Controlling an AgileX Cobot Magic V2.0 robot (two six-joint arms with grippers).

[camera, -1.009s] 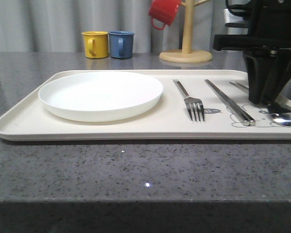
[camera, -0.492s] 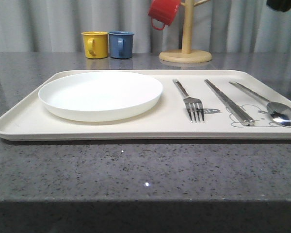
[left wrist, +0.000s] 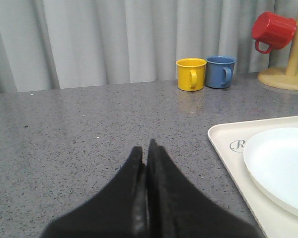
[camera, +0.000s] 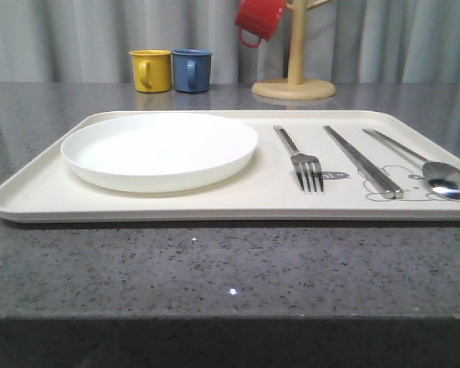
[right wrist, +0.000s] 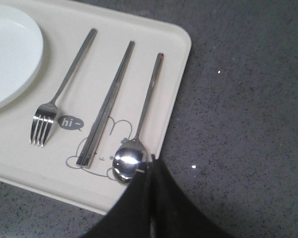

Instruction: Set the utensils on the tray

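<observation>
On the surface, front view: the tray (camera: 38,192) carries a white plate (camera: 159,149) at its 9 o'clock half; fork (camera: 300,161), chopsticks (camera: 363,162) and spoon (camera: 433,170) lie side by side, apart, toward 3 o'clock.
Front view, background: a yellow mug (camera: 151,70) and a blue mug (camera: 192,70) stand touching or nearly so at 12 o'clock; a red mug (camera: 258,18) hangs on a wooden mug tree (camera: 294,78).
Left wrist view, fingers: the left gripper (left wrist: 145,148) has its fingers pressed together, holding nothing, over bare surface (left wrist: 79,124); the tray corner (left wrist: 223,136) lies well apart at its 3 o'clock.
Right wrist view, fingers: the right gripper (right wrist: 151,163) is closed and empty, above the tray's edge, its tips just beside the spoon bowl (right wrist: 129,161).
Right wrist view, utensils: fork (right wrist: 62,94), chopsticks (right wrist: 107,106), spoon all rest flat on the tray.
Task state: looks complete, judging from all three pieces lying inside the rim.
Risk: a low pass of the right arm could clip the spoon bowl and skid it into the chopsticks or over the rim, since it lies so near the fingertips.
</observation>
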